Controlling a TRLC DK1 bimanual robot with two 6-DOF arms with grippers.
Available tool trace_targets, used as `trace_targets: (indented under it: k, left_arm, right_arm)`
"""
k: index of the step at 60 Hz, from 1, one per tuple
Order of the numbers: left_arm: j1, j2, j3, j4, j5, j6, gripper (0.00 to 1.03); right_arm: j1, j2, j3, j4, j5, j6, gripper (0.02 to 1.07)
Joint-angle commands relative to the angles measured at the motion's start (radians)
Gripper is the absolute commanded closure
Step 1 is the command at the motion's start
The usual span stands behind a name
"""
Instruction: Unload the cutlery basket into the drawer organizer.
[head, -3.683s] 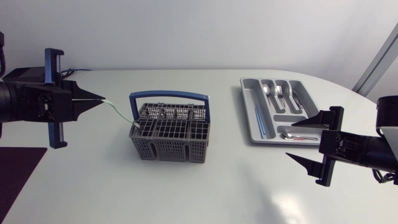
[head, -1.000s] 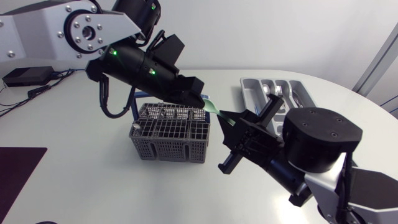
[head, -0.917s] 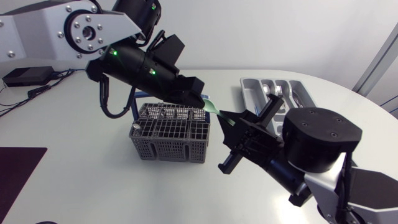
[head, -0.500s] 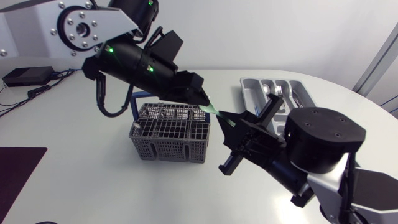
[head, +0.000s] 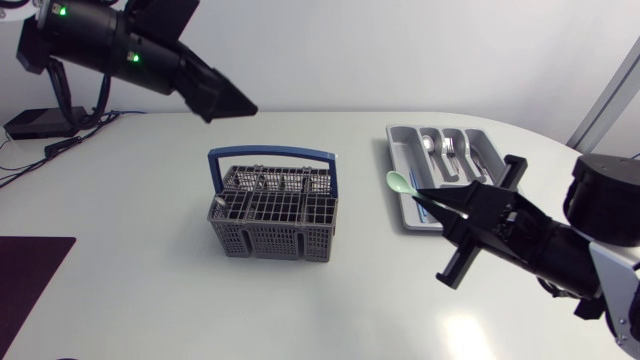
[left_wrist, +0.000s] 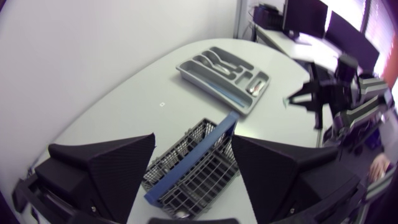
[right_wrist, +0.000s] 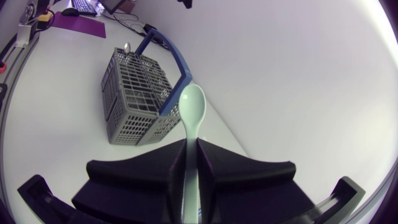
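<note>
A grey cutlery basket (head: 272, 213) with a blue handle stands mid-table, and one metal utensil (head: 218, 201) pokes out of its left corner. The grey drawer organizer (head: 403, 160) lies at the right and holds metal cutlery and a blue piece. My right gripper (head: 432, 198) is shut on the handle of a pale green spoon (head: 398, 182), held in the air by the organizer's near left corner. Seen from the right wrist, the spoon (right_wrist: 191, 107) sticks out ahead of the gripper (right_wrist: 191, 142), with the basket (right_wrist: 134, 93) beyond. My left gripper (head: 232, 103) hangs open and empty, high above the basket's far left side (left_wrist: 199, 168).
A dark mat (head: 30, 275) lies at the table's front left corner. Bare white tabletop lies between the basket and the organizer (left_wrist: 224, 71) and along the front edge.
My left gripper opened, let go of the green spoon and drew back up to the left. My right gripper kept the spoon and carried it right, to the organizer.
</note>
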Motion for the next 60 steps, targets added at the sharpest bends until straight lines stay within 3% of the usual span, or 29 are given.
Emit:
trace_targets:
  k: [1,8,16,27,47,60]
  left_arm:
    - [0.015,-0.08,-0.134,-0.026,-0.024,0.325,0.14]
    - [0.018,-0.189,-0.338,0.102,-0.115,0.574,0.14]
    - [0.022,-0.237,-0.435,0.097,-0.153,0.772,0.14]
    - [0.05,-0.223,-0.493,0.123,-0.176,0.927,0.15]
    - [0.047,-0.2,-0.662,0.35,-0.265,1.115,0.21]
    - [0.033,-0.189,-0.691,0.433,-0.266,1.171,0.51]
  right_arm:
    - [-0.119,-0.012,-0.001,-0.062,-0.096,-0.032,0.97]
    - [-0.245,0.017,0.016,-0.123,-0.215,-0.084,0.97]
    - [-0.321,0.045,0.025,-0.185,-0.289,-0.17,0.97]
    - [-0.433,0.133,0.069,-0.26,-0.384,-0.282,0.96]
    - [-0.617,0.359,0.209,-0.329,-0.507,-0.389,0.96]
    - [-0.657,0.459,0.263,-0.347,-0.521,-0.445,0.96]
